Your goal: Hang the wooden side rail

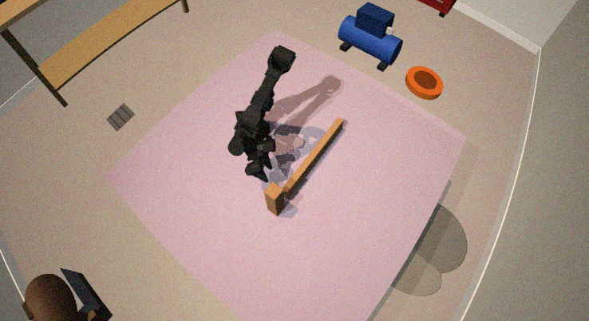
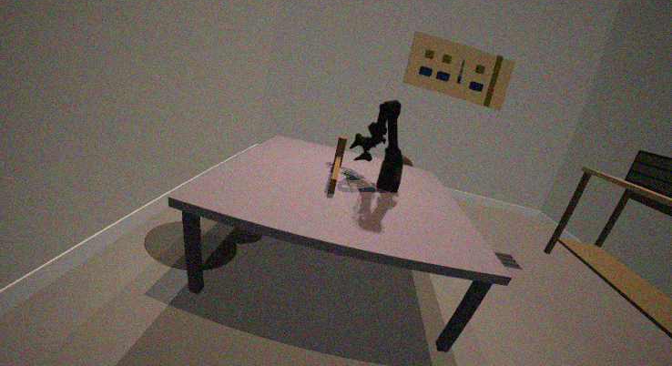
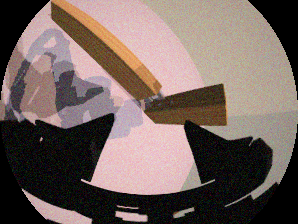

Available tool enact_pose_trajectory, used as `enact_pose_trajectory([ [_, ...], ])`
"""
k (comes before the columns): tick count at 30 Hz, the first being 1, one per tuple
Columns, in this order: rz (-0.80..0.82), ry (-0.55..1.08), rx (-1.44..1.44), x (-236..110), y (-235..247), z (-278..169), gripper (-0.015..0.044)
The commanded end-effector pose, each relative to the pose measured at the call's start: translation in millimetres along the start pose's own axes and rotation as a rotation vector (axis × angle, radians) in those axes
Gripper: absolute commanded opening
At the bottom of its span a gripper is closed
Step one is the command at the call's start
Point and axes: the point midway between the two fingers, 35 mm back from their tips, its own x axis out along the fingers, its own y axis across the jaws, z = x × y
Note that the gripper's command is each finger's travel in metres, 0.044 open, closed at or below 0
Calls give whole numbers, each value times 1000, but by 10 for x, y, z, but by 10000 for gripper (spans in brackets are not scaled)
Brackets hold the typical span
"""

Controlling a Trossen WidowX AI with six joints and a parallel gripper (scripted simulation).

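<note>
1. Top view: the claw [image 1: 259, 170] was spread wide, holding nothing, hovering just beside the rail [image 1: 315, 153], whose near end met the post [image 1: 274, 199] on the pink counter [image 1: 371, 236].
2. Exterior view: the rail [image 2: 334, 171] sloped down from the post [image 2: 341, 149].
3. Wrist view: the fingers framed the joint. I'd guess coming in too low could knock the rail sideways off its pins.
</note>
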Motion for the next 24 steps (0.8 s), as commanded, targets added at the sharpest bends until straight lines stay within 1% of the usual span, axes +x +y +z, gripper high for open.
enact_pose_trajectory([
  [1, 0, 79, 130, 32, 20, 25, 440],
  [7, -44, 201, 353, 81, 31, 68, 440],
  [14, -162, 303, 608, 114, 23, 141, 440],
  [19, -278, 335, 786, 124, 7, 214, 440],
  [24, -410, 326, 962, 124, -13, 305, 440],
])
